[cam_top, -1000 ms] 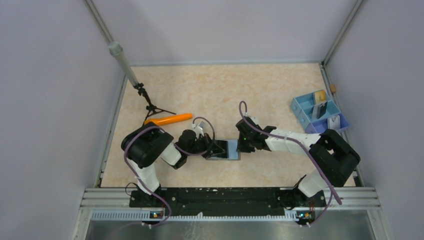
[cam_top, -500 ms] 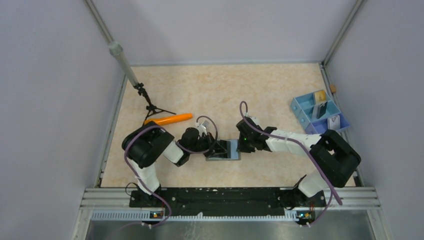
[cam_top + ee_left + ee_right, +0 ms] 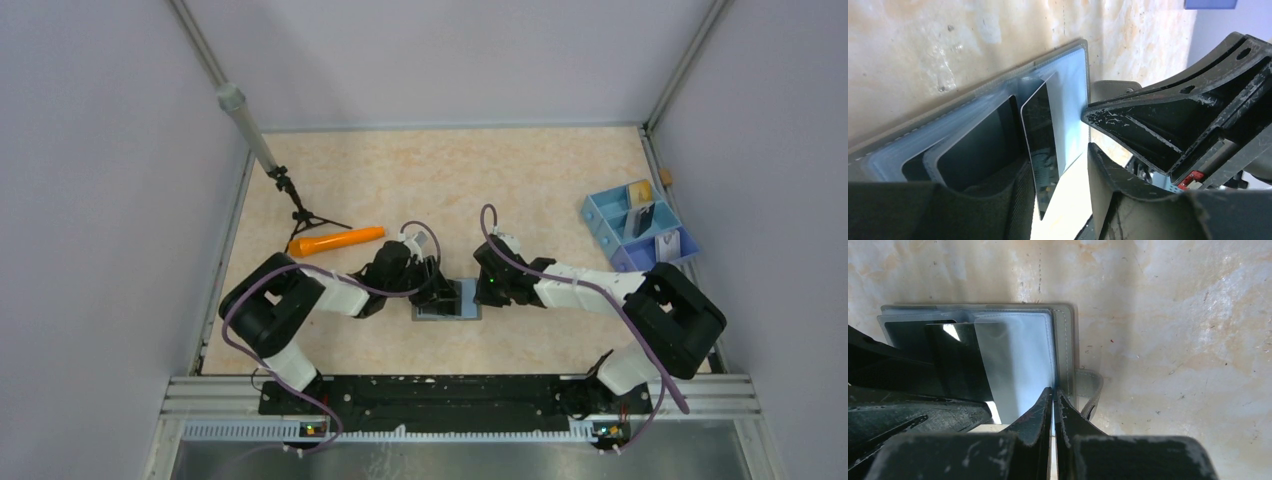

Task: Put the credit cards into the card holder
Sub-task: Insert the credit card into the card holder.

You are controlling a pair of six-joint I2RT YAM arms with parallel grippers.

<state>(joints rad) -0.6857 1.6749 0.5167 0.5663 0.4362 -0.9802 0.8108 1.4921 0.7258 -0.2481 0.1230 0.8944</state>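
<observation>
Left gripper, half-parted, straddled a black card; right gripper, pinched together, crowded the card holder from its right; orange stick lay far-left.

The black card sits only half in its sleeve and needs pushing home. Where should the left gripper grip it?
Grip the black card at its free near end, jaws across its flat faces, from the left arm's side: it stands tilted, far end tucked in the card holder.
</observation>
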